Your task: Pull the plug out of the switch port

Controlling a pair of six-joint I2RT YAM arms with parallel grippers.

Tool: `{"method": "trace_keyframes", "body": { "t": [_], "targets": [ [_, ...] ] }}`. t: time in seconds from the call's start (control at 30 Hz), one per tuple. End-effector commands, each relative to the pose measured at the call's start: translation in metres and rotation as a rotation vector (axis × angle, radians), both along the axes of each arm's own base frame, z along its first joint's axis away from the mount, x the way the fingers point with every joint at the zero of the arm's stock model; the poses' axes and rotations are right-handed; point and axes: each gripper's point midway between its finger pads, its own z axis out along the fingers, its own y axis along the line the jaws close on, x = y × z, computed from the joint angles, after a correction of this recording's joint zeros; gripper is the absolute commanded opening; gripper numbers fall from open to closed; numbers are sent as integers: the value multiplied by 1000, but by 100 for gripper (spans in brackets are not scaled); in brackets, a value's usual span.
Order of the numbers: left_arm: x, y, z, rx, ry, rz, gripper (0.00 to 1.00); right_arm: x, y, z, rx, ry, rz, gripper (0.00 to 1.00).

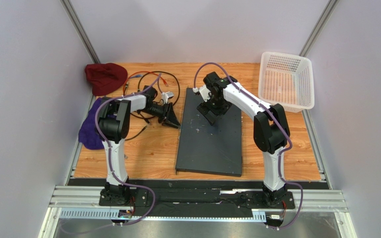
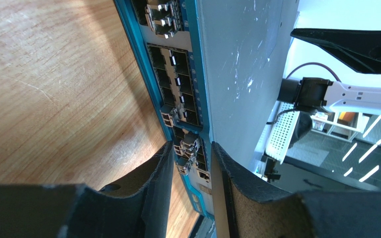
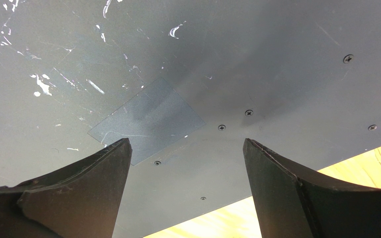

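Left hand [image 2: 191, 145] flanks switch [image 2: 237, 74] port edge.

The switch [image 1: 210, 144] lies mid-frame, left gripper [image 1: 174, 121] at its left edge, right gripper [image 1: 210, 115] over its upper part, white basket [image 1: 287, 55] upper right

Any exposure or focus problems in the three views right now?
Top external: even light, sharp, soft shadows only. Left wrist: background beyond the switch blown out white; ports readable; left gripper dark, slightly soft. Right wrist: broad soft shadow across the switch top, scuffs crisp, no glare.
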Motion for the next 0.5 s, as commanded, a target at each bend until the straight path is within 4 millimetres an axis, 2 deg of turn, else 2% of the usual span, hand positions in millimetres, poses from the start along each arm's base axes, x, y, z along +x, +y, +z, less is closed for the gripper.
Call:
{"method": "trace_keyframes", "body": {
  "t": [0.0,0.47],
  "targets": [
    [1,-3,4,-26,-28,-36,40,6,9,20,44,-50,0,88],
    [-1,-2,-4,2,-11,-47,38,9,10,21,46,-61,1,88]
  ]
}}
